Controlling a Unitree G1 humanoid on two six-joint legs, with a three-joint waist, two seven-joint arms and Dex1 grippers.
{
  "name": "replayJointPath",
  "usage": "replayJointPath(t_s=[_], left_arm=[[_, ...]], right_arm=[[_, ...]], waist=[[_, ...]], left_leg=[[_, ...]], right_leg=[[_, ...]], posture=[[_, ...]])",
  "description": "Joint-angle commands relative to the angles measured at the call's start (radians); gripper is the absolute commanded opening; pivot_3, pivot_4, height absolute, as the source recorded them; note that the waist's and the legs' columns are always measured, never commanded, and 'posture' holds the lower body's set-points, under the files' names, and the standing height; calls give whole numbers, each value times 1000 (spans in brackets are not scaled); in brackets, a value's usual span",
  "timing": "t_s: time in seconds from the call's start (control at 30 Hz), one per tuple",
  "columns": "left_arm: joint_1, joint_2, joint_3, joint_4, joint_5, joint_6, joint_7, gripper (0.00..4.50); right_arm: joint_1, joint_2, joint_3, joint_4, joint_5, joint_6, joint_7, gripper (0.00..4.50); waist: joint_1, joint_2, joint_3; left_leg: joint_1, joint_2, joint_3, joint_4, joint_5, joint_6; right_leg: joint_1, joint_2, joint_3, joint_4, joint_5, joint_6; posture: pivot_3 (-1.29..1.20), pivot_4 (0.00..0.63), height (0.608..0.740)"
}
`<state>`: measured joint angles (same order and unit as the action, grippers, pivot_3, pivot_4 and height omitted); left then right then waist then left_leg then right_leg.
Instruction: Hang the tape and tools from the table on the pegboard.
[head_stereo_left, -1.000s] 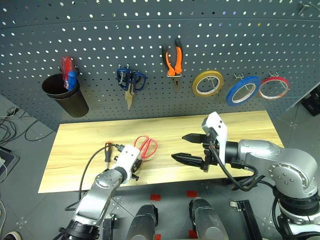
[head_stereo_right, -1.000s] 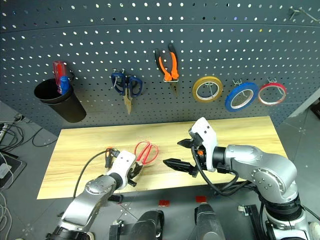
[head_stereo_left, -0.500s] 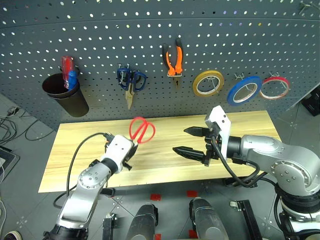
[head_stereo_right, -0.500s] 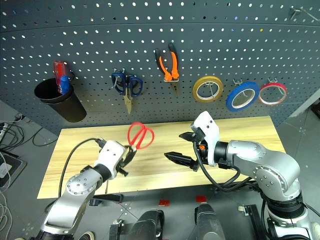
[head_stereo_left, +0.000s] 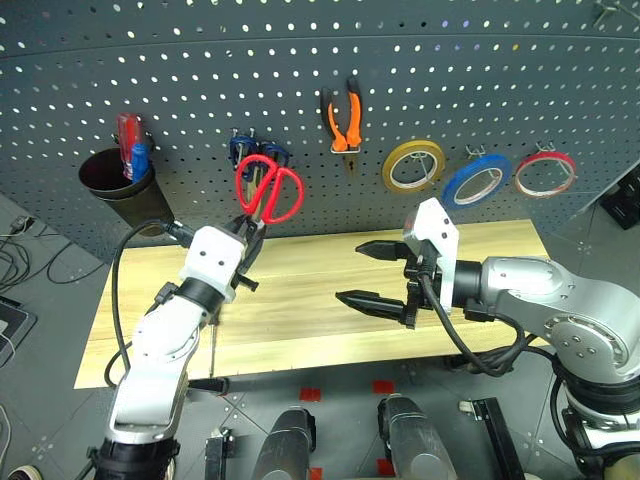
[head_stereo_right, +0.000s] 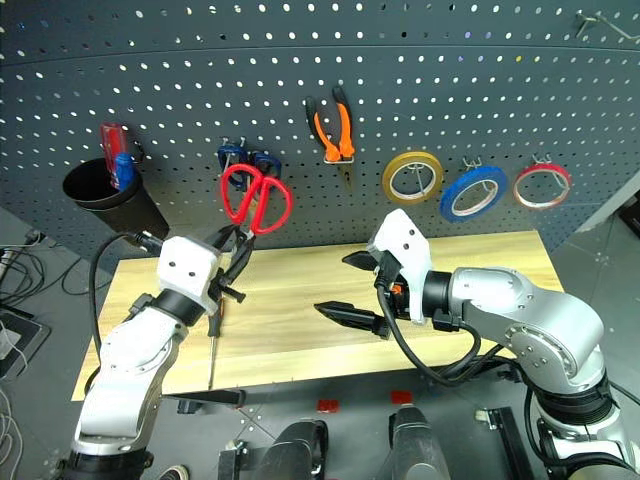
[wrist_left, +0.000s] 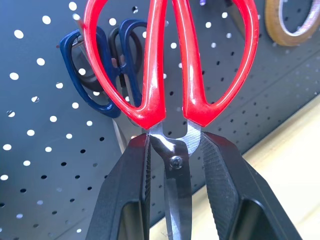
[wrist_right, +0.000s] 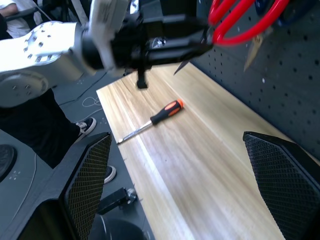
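Left gripper (wrist_left: 172, 165) is clamped on the red-handled scissors (head_stereo_left: 268, 193), jaws pinching the blades right at the pivot screw, handles pointing up, raised off the desk (head_stereo_left: 300, 300) and held in front of the pegboard (head_stereo_left: 300, 80). Red loops sit just beside the blue-handled scissors (head_stereo_left: 262, 155) already on a hook; can't tell from any view whether they touch the board or a hook. Right gripper (head_stereo_left: 378, 274) hangs over the middle of the desk with jaws spread wide, nothing between them, fingers pointing toward the robot's left. Screwdriver (wrist_right: 152, 120) with black-and-orange handle lies flat on the desk below the left arm, near the front left part of the top. Long-nose pliers (head_stereo_left: 342, 120) hang on the pegboard, handles up, right of the blue scissors. Right of those hang three rings in a row: yellow ring (head_stereo_left: 414, 165), then the blue tape (head_stereo_left: 478, 178), then the red-and-white ring (head_stereo_left: 544, 172). Black cup (head_stereo_left: 125, 190) is mounted at the left of the board with red and blue handles sticking out.
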<state>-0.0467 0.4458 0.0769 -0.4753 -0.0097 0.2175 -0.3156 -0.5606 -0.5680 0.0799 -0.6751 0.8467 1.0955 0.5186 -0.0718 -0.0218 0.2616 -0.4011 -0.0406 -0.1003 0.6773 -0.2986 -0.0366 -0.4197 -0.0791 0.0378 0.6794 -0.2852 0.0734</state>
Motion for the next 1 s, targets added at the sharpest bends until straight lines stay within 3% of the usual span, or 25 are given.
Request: replayJointPath(t_s=[0.03, 0.6, 1.0], left_arm=[[31, 3, -5, -84, 28, -22, 2, 1136], [-41, -12, 54, -105, 37, -3, 45, 1136], [-111, -39, 12, -35, 15, 81, 33, 1136]], right_arm=[[-11, -19, -21, -27, 6, -31, 19, 4500], [-92, 40, -56, 35, 13, -61, -22, 4500], [-137, 61, -50, 61, 6, -74, -25, 4500]], waist=[[1, 0, 0], [9, 0, 0], [11, 0, 0]], left_leg=[[0, 0, 0, 0, 0, 0], [0, 0, 0, 0, 0, 0], [0, 0, 0, 1, 0, 0]], right_leg=[[0, 0, 0, 0, 0, 0], [0, 1, 0, 0, 0, 0], [0, 1, 0, 1, 0, 0]], posture=[[-73, 229, 740], [-68, 227, 740], [-76, 222, 740]])
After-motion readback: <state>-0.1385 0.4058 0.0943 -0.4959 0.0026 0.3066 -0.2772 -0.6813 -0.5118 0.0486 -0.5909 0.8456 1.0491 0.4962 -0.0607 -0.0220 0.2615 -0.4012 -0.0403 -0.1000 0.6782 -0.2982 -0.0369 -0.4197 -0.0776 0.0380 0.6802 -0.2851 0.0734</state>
